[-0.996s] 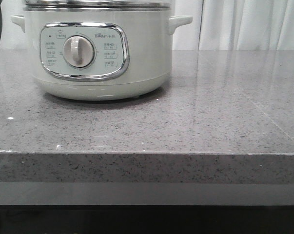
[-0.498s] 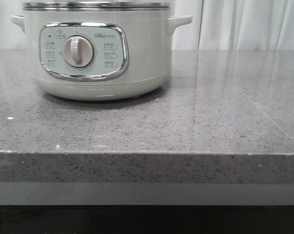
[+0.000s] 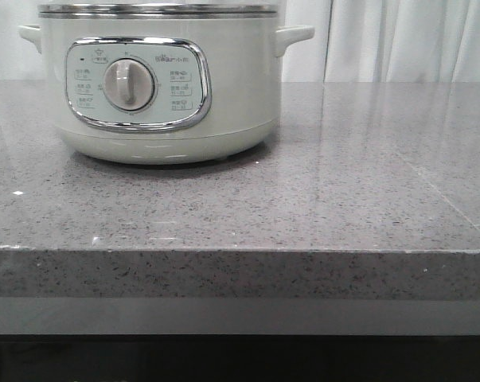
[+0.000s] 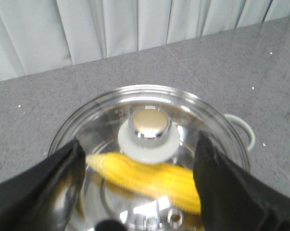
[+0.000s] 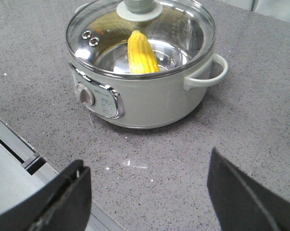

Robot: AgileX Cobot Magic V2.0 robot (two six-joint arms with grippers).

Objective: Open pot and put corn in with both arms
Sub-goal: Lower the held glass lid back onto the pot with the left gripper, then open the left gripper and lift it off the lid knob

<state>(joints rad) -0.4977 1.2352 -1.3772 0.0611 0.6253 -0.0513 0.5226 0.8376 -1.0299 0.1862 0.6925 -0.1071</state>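
While the pot (image 3: 160, 83) sits at the left of the grey speckled worktop (image 3: 319, 199) in the front view, neither arm shows there. Glass lid (image 5: 140, 36) is on the pot, knob (image 4: 149, 122) on top. Corn (image 5: 141, 53) lies inside the pot under the lid, seen through the glass in both wrist views.

Left end effector (image 4: 140, 192) hangs higher than the lid and still short of it, fingers (image 4: 44, 187) open and pointing toward the knob, gripping nothing; corn is below it, under the glass. Right end effector (image 5: 145, 202) is wide open and empty, over bare worktop on the control panel (image 5: 99, 98) side, well apart from the pot; the corn lies beyond it inside the pot. White curtain (image 3: 399, 40) behind the worktop.
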